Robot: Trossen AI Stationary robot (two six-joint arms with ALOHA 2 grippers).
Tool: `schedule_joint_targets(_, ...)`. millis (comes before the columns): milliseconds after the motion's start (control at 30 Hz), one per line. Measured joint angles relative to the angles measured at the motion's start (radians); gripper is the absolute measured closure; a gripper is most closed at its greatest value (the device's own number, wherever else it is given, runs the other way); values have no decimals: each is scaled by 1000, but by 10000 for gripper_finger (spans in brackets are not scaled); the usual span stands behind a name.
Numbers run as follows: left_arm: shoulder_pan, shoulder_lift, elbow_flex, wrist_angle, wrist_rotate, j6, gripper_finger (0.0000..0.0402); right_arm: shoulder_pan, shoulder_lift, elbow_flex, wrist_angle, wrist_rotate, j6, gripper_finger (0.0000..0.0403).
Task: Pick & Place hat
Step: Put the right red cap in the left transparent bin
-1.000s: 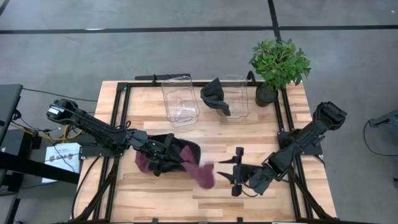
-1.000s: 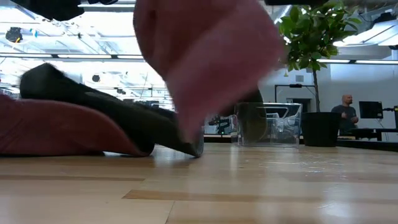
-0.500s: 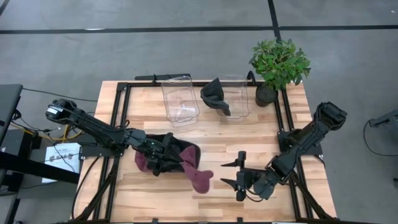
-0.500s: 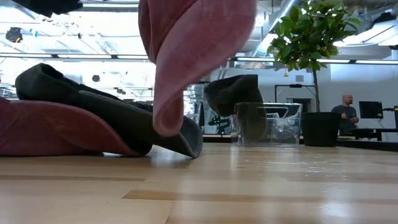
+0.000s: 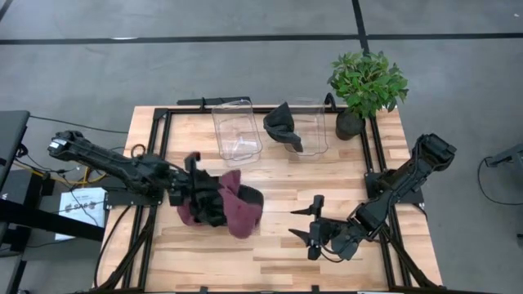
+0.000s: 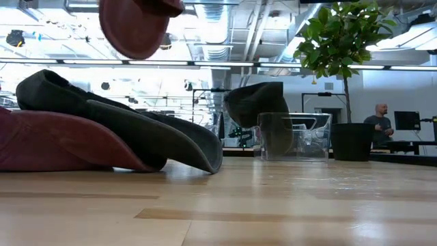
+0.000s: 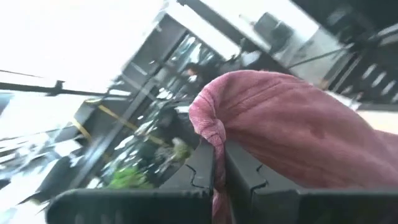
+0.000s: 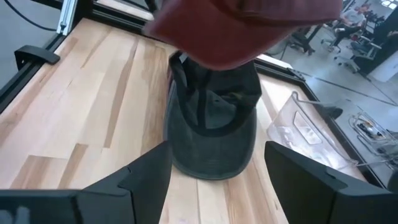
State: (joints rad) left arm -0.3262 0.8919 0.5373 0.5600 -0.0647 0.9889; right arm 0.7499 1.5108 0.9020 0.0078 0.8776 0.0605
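From above, you have two clear bins, three caps on the table, one lifted. Low down, the maroon cap hangs high. Your left gripper pinches it; the right gripper is spread, empty.

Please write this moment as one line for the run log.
left gripper: shut on maroon hat, lifted | right gripper: open, empty, near front edge | dark hat: lying on table

Place: robotics lab or open industrial workspace
Evidence: grey concrete floor; exposed ceiling ducts; monitor desks; framed wooden table; person in background
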Motion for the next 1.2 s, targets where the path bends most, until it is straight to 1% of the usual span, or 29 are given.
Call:
schedule_joint_targets(200, 88, -90, 0, -61, -22, 28, 385, -7, 0, 0, 0, 0, 7, 154)
schedule_joint_targets(400, 234, -105, 0, -109, -10, 86, 385, -6, 0, 0, 0, -1, 18, 154)
schedule_joint_targets(467, 296, -104, 0, -131, 48, 110, 384, -7, 0, 0, 0, -1, 17, 154)
schedule_joint_targets(567, 399, -104, 0, -126, 188, 130, 385, -7, 0, 0, 0, -1, 14, 154)
schedule_joint_targets(633, 469, -104, 0, -126, 261, 130, 385, -7, 0, 0, 0, -1, 11, 154)
schedule_joint_targets(767, 611, -98, 0, -127, 335, 129, 385, -7, 0, 0, 0, -3, 11, 154)
schedule_joint_targets(1000, 851, -98, 0, -125, 547, 85, 385, -7, 0, 0, -1, -3, 10, 154)
schedule_joint_targets(1067, 910, -92, 0, -124, 601, 73, 385, -7, 0, 0, -2, -3, 10, 154)
schedule_joint_targets(1200, 1013, -67, 0, -125, 672, 69, 385, -9, 0, 0, -2, -3, 10, 154)
